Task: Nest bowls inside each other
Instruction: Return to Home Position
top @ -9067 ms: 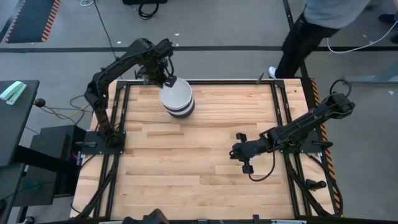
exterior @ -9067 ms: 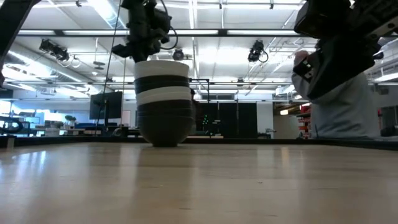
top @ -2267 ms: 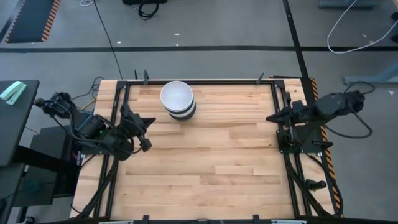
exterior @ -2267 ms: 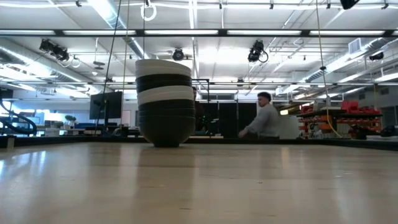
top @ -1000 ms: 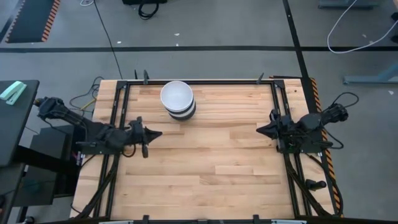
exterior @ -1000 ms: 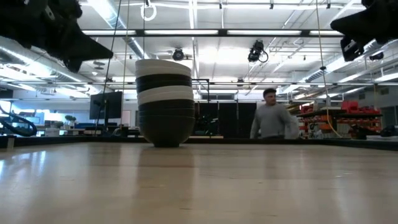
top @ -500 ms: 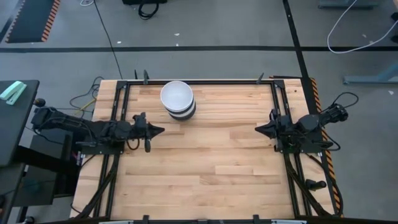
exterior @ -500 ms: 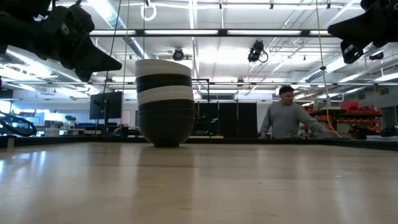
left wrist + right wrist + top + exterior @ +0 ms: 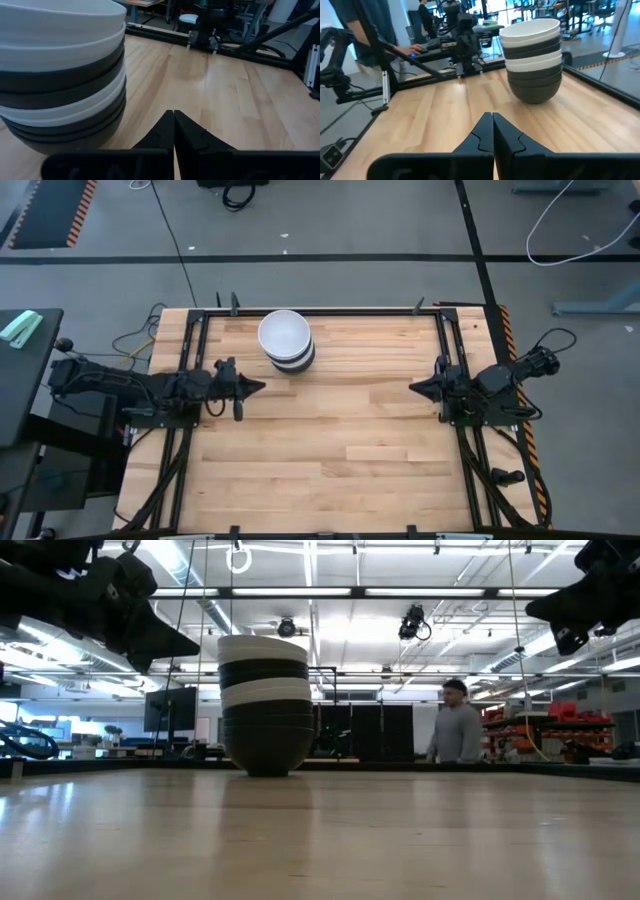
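The high camera looked straight down on the whole surface. The low camera sat at surface height, facing level across it into the room. The left wrist camera looked past the left pincer, close to the bowl stack; the right wrist camera, past the right pincer, from farther off. All four shared that stack.

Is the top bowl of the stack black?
No, the low view shows a white bowl topping the stack.
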Available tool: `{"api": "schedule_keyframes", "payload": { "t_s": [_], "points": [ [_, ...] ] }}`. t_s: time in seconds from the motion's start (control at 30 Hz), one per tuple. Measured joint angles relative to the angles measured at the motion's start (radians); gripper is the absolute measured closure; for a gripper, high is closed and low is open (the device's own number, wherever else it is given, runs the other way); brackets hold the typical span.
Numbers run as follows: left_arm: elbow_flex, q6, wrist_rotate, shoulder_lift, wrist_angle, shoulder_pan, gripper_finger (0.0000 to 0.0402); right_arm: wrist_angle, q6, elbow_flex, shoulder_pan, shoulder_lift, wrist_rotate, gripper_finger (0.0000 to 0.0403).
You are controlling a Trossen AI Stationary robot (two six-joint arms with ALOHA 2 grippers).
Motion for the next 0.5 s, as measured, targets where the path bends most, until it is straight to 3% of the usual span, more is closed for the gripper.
{"api": "schedule_keyframes", "payload": {
  "t_s": [0.27,0.4,0.5],
  "points": [
    [0.0,-0.012,0.045,0.045,0.013,0.021,0.0392,0.093,0.065,-0.111,0.001,0.021,-0.058,0.0403],
    [0.001,-0.014,0.058,0.097,0.076,0.021,0.0397,0.223,-0.072,-0.081,0.001,0.029,-0.066,0.0403],
    [0.0,-0.032,0.069,0.141,0.1,0.021,0.0394,0.197,-0.075,-0.081,-0.002,0.028,-0.067,0.0403]
  ]
}}
